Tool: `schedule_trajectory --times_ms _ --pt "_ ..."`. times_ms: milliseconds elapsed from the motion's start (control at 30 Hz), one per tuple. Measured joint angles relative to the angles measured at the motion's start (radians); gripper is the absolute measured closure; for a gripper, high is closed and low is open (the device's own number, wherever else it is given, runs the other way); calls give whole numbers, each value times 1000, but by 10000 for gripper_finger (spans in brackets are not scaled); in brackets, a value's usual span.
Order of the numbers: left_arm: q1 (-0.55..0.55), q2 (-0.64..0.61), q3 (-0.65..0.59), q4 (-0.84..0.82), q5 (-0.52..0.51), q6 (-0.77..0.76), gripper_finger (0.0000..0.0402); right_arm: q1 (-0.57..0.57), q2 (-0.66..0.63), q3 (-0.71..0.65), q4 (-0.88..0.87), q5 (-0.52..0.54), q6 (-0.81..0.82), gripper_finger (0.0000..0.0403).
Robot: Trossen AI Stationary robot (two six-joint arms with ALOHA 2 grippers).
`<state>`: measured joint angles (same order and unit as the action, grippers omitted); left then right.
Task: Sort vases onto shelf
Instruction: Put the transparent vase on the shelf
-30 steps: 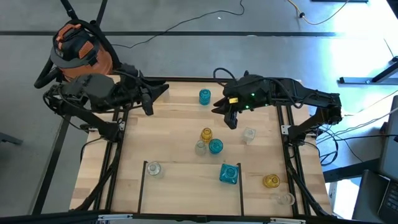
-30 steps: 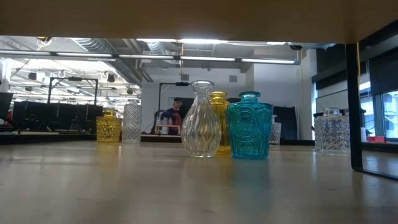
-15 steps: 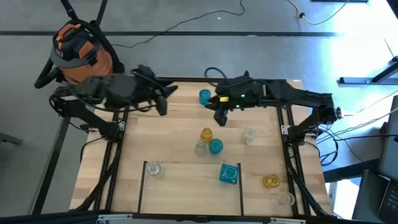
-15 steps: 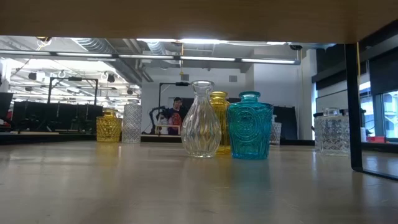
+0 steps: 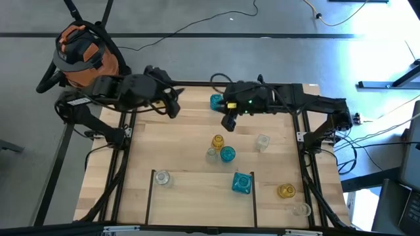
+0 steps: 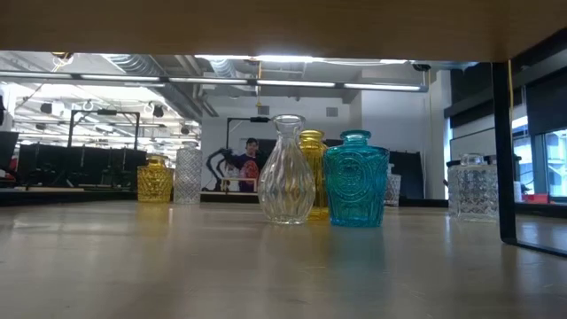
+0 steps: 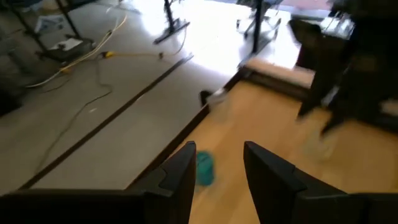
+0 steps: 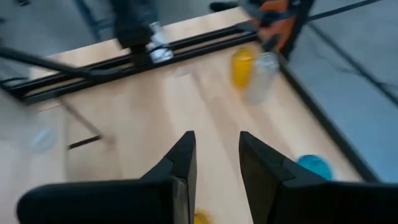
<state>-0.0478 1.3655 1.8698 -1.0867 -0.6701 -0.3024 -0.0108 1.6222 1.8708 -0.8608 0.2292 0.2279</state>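
Observation:
In the high view, a teal vase (image 5: pixel 216 101) stands near the table's far edge. Amber (image 5: pixel 217 141), clear (image 5: pixel 211 155) and teal (image 5: pixel 228 154) vases cluster mid-table, with a clear one (image 5: pixel 262 142) to their right. On the pale-wood shelf (image 5: pixel 197 196) near the front stand a clear vase (image 5: pixel 162 177) and a square teal one (image 5: pixel 241 183); on the table to its right, an amber one (image 5: pixel 285 191) and a clear one (image 5: pixel 300 209). My left gripper (image 5: pixel 173 111) hangs open, left of the far teal vase (image 7: pixel 204 169). My right gripper (image 5: pixel 227 124) is open just near-right of that vase (image 8: pixel 314 167).
Black frame rails (image 5: pixel 125 141) run along both table sides. An orange and black vacuum (image 5: pixel 82 52) stands off the far-left corner. An amber vase (image 8: pixel 241 66) and a clear vase (image 8: pixel 261 78) stand by the far-left edge. A person (image 6: pixel 252 164) shows in the room behind.
My left gripper has swung toward the table's right, closer to the far teal vase. My right gripper has moved toward the left and far edge, also nearer that vase. No vase has moved.

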Motion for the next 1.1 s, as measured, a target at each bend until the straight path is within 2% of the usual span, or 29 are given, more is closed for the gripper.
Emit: schedule_trajectory --times_ms 267,400,500,567,667,767,967,1033,1100 --pt "35 -10 0 -172 -13 101 274 -10 -6 36 -6 164 -86 318" --pt "67 -11 0 -359 -93 31 274 -17 -5 36 -67 225 -111 318" --pt "138 -12 -13 -482 -86 -27 274 -39 -5 36 -157 247 -110 318" --pt "205 -14 -41 -485 -22 -44 274 -62 -5 36 -218 236 -83 318" --pt "300 -27 -92 -476 140 -25 274 -126 -10 36 -305 192 -18 318" --pt "357 -44 -154 -473 243 -6 274 -214 -14 35 -392 138 11 318" --pt "361 -106 -325 -423 324 -10 274 -409 -16 -17 -479 139 11 318" --pt "349 -144 -392 -391 345 -36 274 -477 -28 -64 -470 69 13 318" --pt "334 -186 -457 -365 355 -82 274 -525 -47 -130 -456 -47 16 318"
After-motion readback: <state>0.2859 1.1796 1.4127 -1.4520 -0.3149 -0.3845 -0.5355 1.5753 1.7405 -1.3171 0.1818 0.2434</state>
